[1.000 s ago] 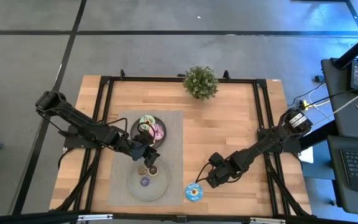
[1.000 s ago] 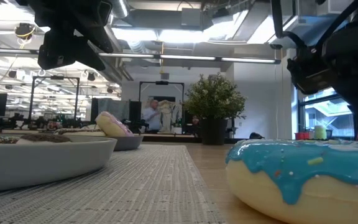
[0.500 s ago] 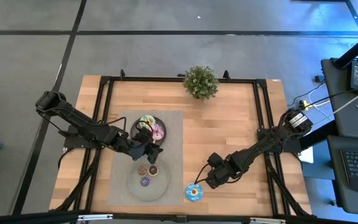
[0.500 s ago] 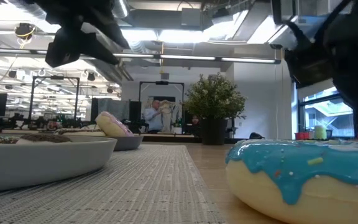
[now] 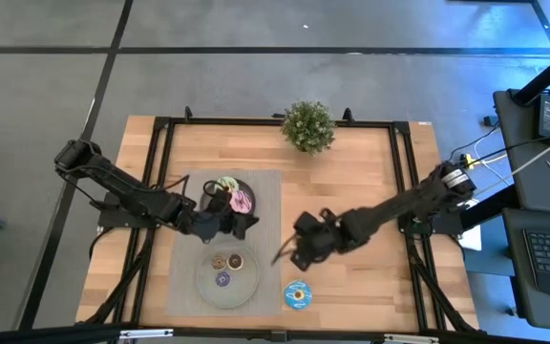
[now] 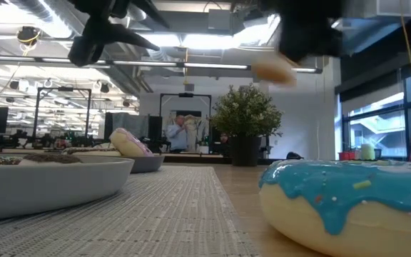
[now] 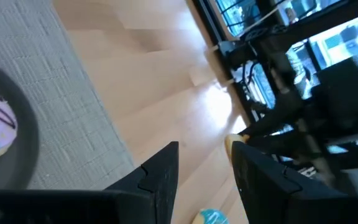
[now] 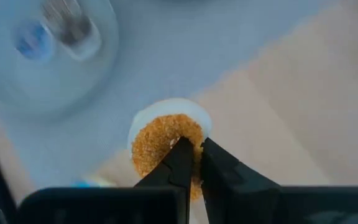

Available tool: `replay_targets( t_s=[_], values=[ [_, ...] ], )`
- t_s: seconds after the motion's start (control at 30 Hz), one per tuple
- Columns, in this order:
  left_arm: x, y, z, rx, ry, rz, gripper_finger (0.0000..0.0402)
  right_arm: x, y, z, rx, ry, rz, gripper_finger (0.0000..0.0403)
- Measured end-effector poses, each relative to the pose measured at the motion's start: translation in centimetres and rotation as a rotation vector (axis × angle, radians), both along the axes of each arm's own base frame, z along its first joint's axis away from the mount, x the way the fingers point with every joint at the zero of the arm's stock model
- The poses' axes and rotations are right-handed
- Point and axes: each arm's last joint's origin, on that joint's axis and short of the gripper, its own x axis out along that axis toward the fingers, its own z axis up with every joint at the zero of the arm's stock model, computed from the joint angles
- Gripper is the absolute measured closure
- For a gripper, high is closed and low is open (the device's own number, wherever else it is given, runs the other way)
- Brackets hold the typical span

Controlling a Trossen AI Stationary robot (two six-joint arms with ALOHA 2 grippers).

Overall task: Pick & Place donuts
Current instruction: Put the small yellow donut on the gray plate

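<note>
The right gripper (image 8: 191, 155) is pinching an orange donut (image 8: 166, 146) by its rim above the mat's (image 5: 265, 191) right edge, so it may be slipping free; the left gripper (image 7: 204, 168), jaws spread, is hovering over the mat.

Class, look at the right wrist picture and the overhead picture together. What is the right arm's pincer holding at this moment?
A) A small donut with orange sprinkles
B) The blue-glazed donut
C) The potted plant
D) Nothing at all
A. In the right wrist view the right pincer is shut on the small orange-sprinkled donut, lifted above the table, while the blue-glazed donut lies on the wood near the front edge.
</note>
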Motion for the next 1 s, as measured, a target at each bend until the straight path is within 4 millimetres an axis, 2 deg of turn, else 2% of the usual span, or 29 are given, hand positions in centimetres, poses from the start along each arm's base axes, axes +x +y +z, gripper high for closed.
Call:
replay_targets(
  t_s=[0.17,0.27,0.6,1.0],
  values=[
    [0.3,0.2,0.3,-0.014,-0.035,0.011,0.0258,2.4,-1.9,4.0,-0.025,-0.141,0.046,0.0377],
    [0.4,0.4,0.4,0.004,-0.040,0.007,0.0258,3.2,-2.7,4.9,-0.046,-0.197,0.071,0.0379],
    [0.9,0.9,0.9,0.028,-0.083,-0.005,0.0258,5.2,-4.8,4.0,-0.052,-0.235,0.052,0.0378],
    [1.3,1.9,0.9,0.016,-0.064,-0.056,0.0258,5.7,-5.1,4.2,-0.070,-0.273,0.076,0.0377]
  ],
)
